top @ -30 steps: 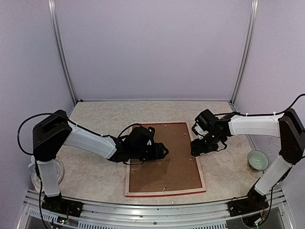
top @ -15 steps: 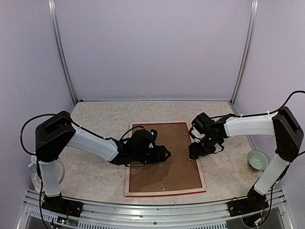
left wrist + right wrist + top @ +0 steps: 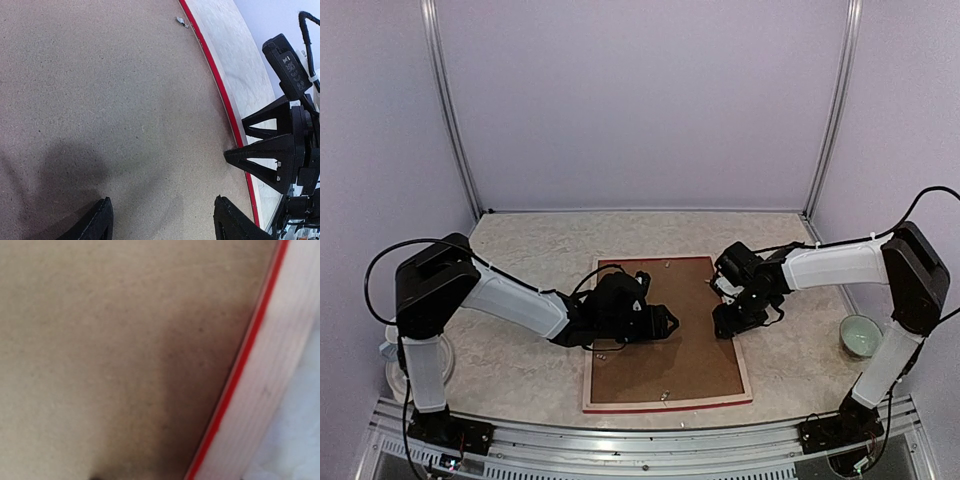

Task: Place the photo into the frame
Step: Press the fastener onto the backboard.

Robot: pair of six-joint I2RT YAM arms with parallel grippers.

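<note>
The frame point(image 3: 667, 403) lies face down on the table, with its red edge and pale wood back showing. The brown backing board point(image 3: 665, 345) fills it. The photo is not in view. My left gripper point(image 3: 665, 322) is open and empty, low over the middle of the board point(image 3: 100, 75), fingertips wide apart point(image 3: 163, 200). My right gripper point(image 3: 725, 322) is at the frame's right bar point(image 3: 220, 95), and its two fingers point(image 3: 260, 150) show apart in the left wrist view. The right wrist view is blurred and very close, showing only board point(image 3: 100, 340) and the red frame edge point(image 3: 240, 370).
A green bowl point(image 3: 860, 335) stands on the table at the right. A white round object point(image 3: 392, 370) sits by the left arm's base. A small metal tab point(image 3: 181, 21) sits near the frame's inner edge. The enclosure walls stand close on three sides.
My right gripper has moved left and a little nearer, onto the frame's right bar. My left gripper has barely moved over the board. The frame and board have not moved.
</note>
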